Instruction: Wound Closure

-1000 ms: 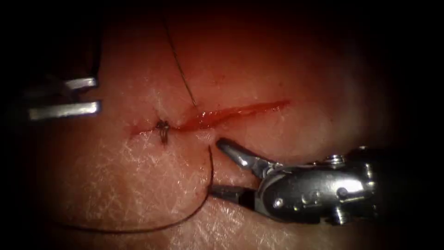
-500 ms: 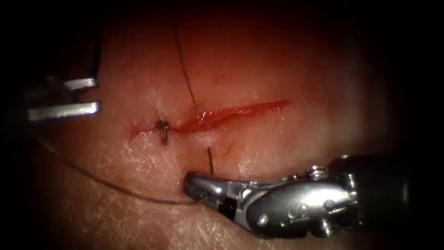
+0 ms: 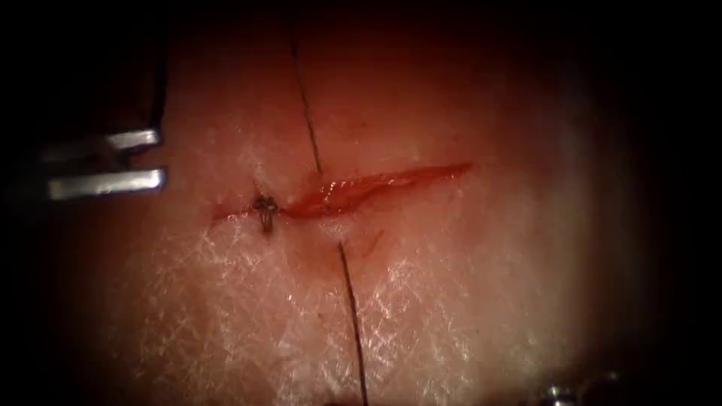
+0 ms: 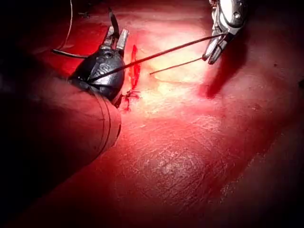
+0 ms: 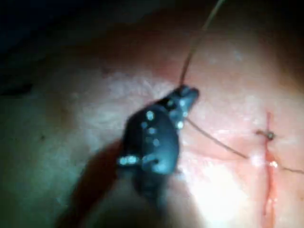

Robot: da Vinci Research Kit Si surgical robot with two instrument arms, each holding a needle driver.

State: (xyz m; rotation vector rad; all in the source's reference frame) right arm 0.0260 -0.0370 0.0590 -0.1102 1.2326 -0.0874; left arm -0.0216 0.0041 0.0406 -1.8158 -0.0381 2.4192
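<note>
The cut (image 3: 376, 184) runs across the tissue (image 3: 451, 301), with a tied knot (image 3: 265, 207) at its left end. Thread (image 3: 352, 316) enters the tissue above the cut, comes out just below it and runs straight down. My right tool (image 5: 189, 94) is shut on this thread, lifted off the tissue; it also shows in the left wrist view (image 4: 214, 52). My left tool (image 3: 159, 158) rests left of the cut, its jaws (image 4: 117, 35) shut on a dark curved needle (image 4: 112, 21) that stands clear of the tissue.
Red fluid lies in the cut and around the knot. A second stretch of thread (image 4: 156, 56) runs taut from the right tool toward the left tool. A bit of the right tool's body (image 3: 571, 395) sits at the bottom edge.
My right tool, open one second ago, shut on the thread below the cut and drew back down past the picture's bottom edge. The slack loop became a straight taut line. The left tool stayed put.
</note>
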